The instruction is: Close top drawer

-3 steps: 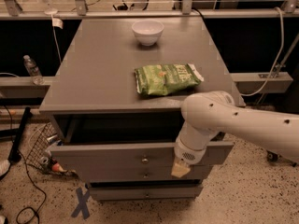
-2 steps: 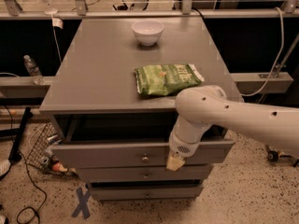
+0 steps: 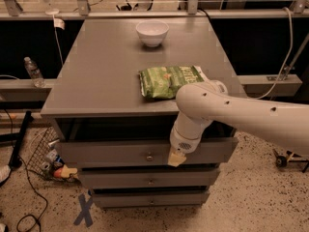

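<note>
against the front panel of the top drawer, just right of its knob, sits the gripper – its tips read as one tan wedge with no gap, clenched on nothing. that suits a push: a flat panel needs no grasp, only a blunt contact near the centre so the drawer runs straight and does not skew. the arm comes in from the right and bends down over the cabinet's front edge, staying clear of the chip bag and the bowl on top. the drawer is still partly out, with a dark gap showing under the top. compared with a moment ago that gap is narrower, and the gripper has moved in with the panel – the push seems well under way.
</note>
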`<state>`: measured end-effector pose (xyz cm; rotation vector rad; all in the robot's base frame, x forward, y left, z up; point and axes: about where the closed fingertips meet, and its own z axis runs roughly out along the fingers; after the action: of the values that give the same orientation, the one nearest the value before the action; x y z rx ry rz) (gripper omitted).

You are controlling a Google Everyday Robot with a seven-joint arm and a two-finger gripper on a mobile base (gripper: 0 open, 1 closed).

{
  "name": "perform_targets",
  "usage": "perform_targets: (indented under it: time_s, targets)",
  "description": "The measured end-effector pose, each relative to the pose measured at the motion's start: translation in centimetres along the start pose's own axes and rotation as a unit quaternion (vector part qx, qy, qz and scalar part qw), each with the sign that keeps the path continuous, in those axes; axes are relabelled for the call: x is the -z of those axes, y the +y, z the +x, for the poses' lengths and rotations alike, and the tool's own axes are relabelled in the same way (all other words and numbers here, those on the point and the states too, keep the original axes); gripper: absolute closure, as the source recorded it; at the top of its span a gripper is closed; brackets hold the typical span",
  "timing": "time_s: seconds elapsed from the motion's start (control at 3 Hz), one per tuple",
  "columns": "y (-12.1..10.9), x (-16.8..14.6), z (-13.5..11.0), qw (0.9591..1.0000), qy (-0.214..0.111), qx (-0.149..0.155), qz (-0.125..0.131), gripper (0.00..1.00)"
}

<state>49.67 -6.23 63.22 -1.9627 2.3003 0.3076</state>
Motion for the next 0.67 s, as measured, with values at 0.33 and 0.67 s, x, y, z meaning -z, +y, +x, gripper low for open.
perform_targets:
  time_s: [0.33,0.67]
  targets:
    - [0.0,0.1,0.1,1.0,-0.001,-0.002,0.004,1.0]
    - [1.4,0.6,3.3,0.9988,-0.002,-0.048,0.012,1.0]
